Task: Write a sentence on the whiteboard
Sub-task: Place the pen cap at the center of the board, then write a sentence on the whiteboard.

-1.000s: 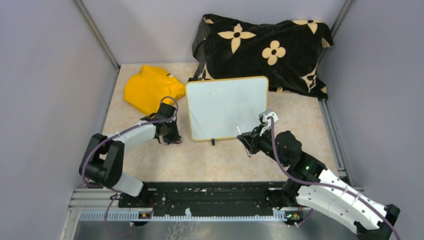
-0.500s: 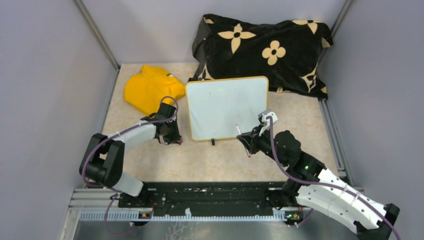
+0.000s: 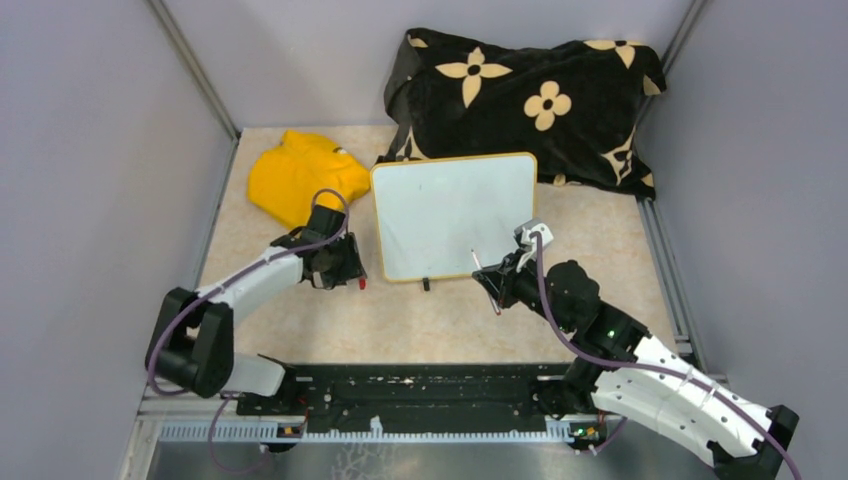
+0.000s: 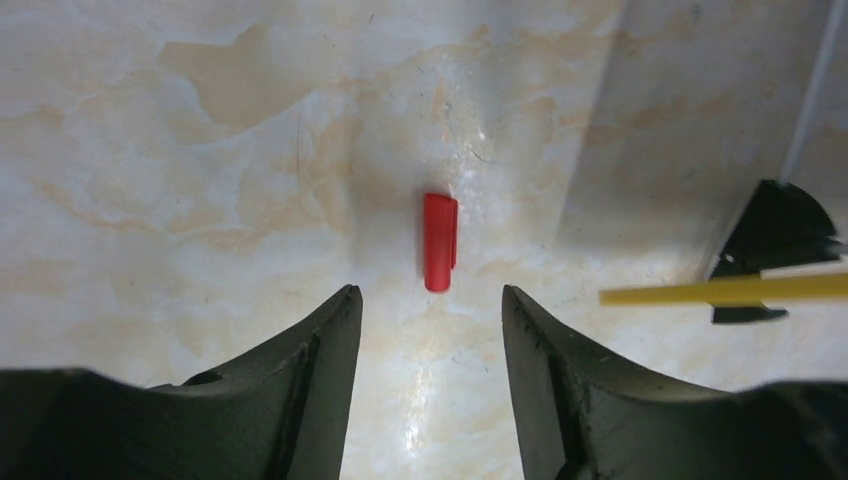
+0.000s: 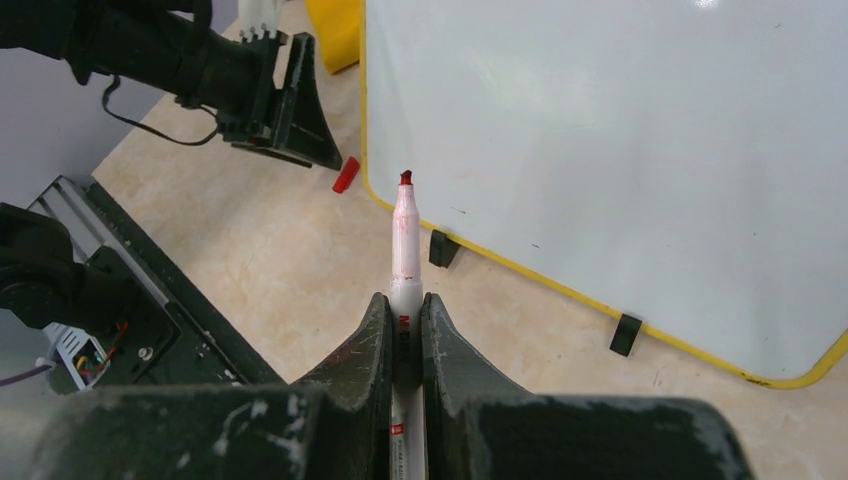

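The whiteboard (image 3: 455, 215) stands upright in the middle of the table, with a yellow rim and black clip feet. Its face is blank and no sentence shows on it, in the top view or in the right wrist view (image 5: 620, 130). My right gripper (image 5: 405, 300) is shut on a white marker (image 5: 405, 240). The marker's bare red tip is up in front of the board. My left gripper (image 4: 430, 292) is open and empty. It hovers over a small red marker cap (image 4: 439, 242) lying on the table left of the board.
A yellow cloth (image 3: 300, 175) lies at the back left. A black blanket with tan flowers (image 3: 530, 100) is heaped behind the board. The board's rim (image 4: 720, 291) and a clip foot (image 4: 770, 230) are just right of the left gripper. Grey walls stand on three sides.
My left arm has stretched out and its gripper has opened and risen slightly, staying over the red cap. The right arm and marker have barely moved.
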